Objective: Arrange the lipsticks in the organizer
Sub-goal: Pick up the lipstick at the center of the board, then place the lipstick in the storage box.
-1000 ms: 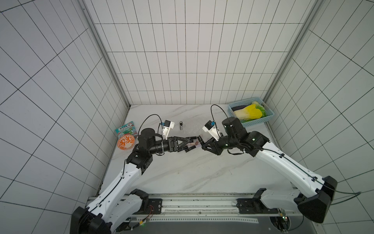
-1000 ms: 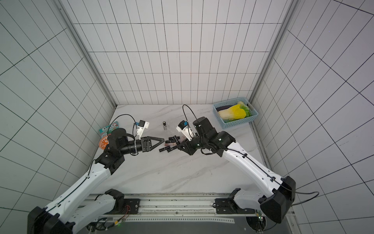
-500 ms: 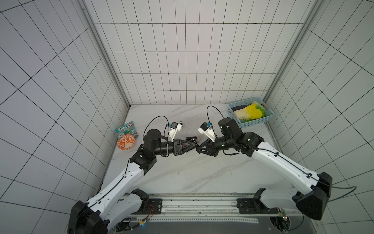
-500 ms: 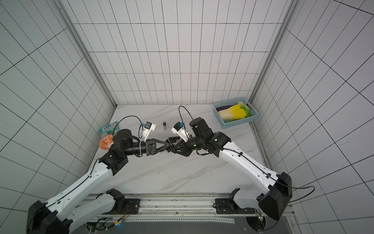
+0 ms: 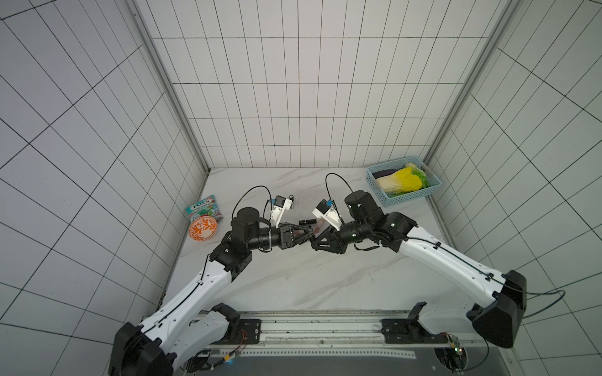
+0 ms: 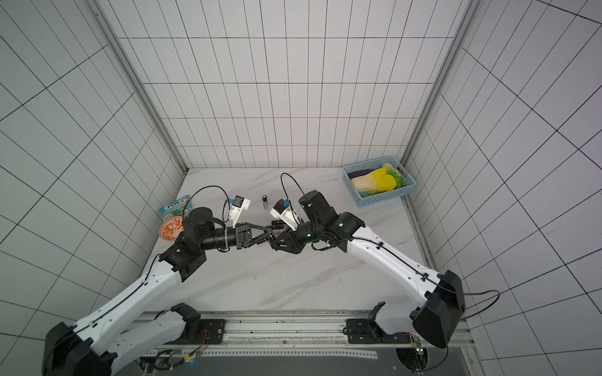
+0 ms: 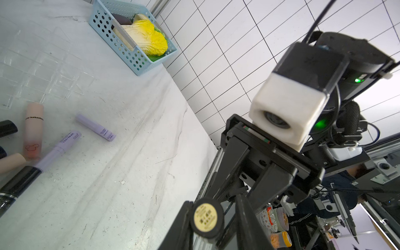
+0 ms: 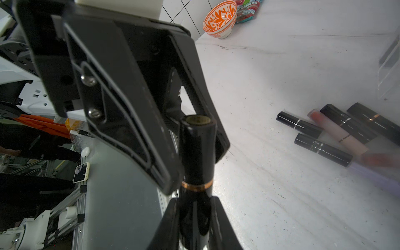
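Lipstick (image 8: 198,151) clamped by right pincer, left pincer closing on it

The lipstick (image 8: 198,164) I hold is glossy black with a copper band and a gold end label. On the white, grey-veined table (image 5: 293,276) lie a pink tube (image 7: 33,129) and a lavender tube (image 7: 95,127). At right in both top views, the basket (image 5: 413,196) is light blue and the cabbage (image 5: 402,182) yellow and cream. At left, the bowl (image 5: 202,229) has an orange-and-white leaf pattern, and the packet (image 5: 203,208) is teal.
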